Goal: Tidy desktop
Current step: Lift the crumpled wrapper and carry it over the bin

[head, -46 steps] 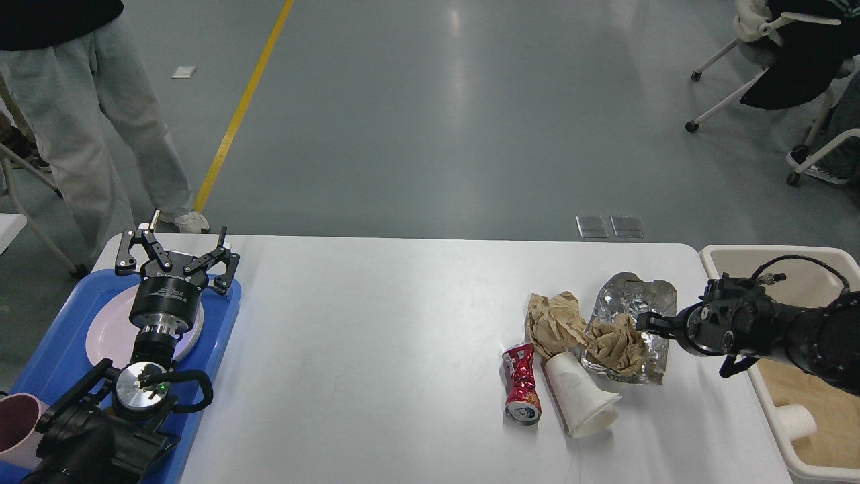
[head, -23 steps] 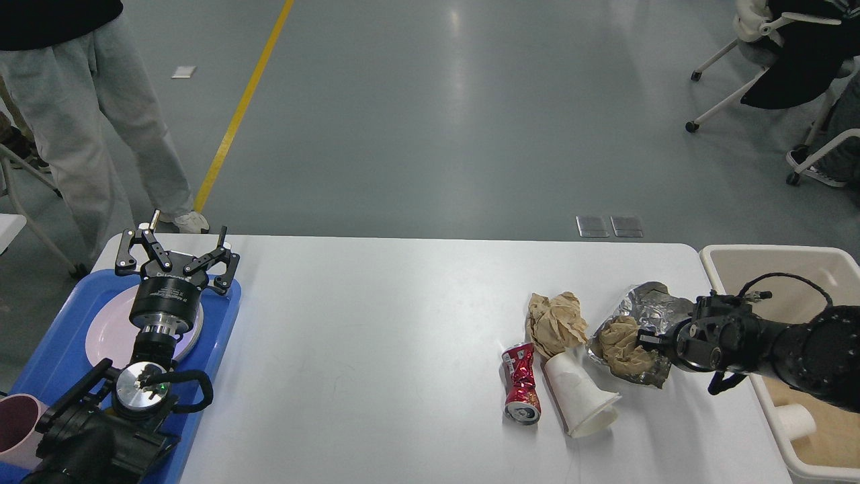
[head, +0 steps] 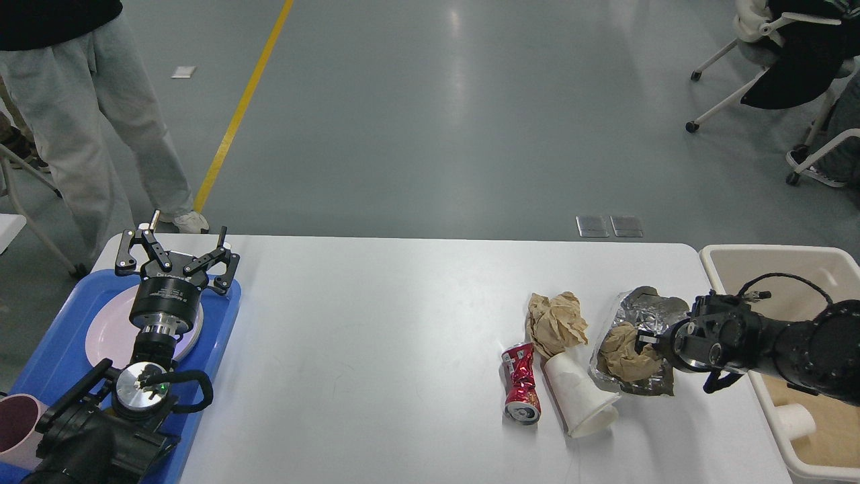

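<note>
The white desktop (head: 376, 349) fills the lower view. At its right, a crumpled silver foil sheet (head: 655, 310) holds a brown paper ball (head: 621, 356). My right gripper (head: 646, 337) comes in from the right and is shut on the foil at the ball's right edge. Left of these lie a second brown paper wad (head: 554, 321), a tipped white paper cup (head: 579, 396) and a crushed red can (head: 521, 391). My left gripper (head: 176, 250) hangs open above a pink plate (head: 107, 331) on the blue tray (head: 60, 349).
A beige bin (head: 779, 259) stands off the table's right edge with a small white cup (head: 796, 422) inside. A pink cup (head: 17, 423) sits at the tray's near left. A person stands beyond the far left corner; office chairs are at far right.
My right gripper has moved slightly down and nearer, and the foil with its paper ball has crumpled and shifted with it. The left arm has not moved.
</note>
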Controlling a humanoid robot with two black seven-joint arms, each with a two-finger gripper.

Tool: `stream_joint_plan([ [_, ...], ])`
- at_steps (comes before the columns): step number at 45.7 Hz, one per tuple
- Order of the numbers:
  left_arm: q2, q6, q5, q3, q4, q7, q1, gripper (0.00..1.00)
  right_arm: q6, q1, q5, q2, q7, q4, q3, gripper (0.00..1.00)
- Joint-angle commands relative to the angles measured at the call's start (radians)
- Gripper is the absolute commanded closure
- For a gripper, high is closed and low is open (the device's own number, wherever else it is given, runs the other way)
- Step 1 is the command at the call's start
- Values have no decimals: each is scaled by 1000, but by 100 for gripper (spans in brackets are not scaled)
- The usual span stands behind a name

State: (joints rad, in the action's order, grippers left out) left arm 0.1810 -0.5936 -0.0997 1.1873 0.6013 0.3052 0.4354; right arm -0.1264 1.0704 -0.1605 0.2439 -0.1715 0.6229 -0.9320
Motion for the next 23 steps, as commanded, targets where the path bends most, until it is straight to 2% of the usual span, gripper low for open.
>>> stream_joint_plan([
  [1, 0, 0, 0, 0, 0, 0, 0, 4, 2, 59, 29, 67, 1, 73, 2, 100],
  [13, 0, 0, 0, 0, 0, 0, 0, 4, -32, 253, 30, 204, -16, 288, -24, 100],
  [17, 2, 1, 0, 0, 0, 0, 0, 4, -91, 354, 30, 259, -32, 382, -63, 100],
  [23, 0, 0, 0, 0, 0, 0, 0, 4, -206, 554, 30, 304, -31, 509, -169, 100],
])
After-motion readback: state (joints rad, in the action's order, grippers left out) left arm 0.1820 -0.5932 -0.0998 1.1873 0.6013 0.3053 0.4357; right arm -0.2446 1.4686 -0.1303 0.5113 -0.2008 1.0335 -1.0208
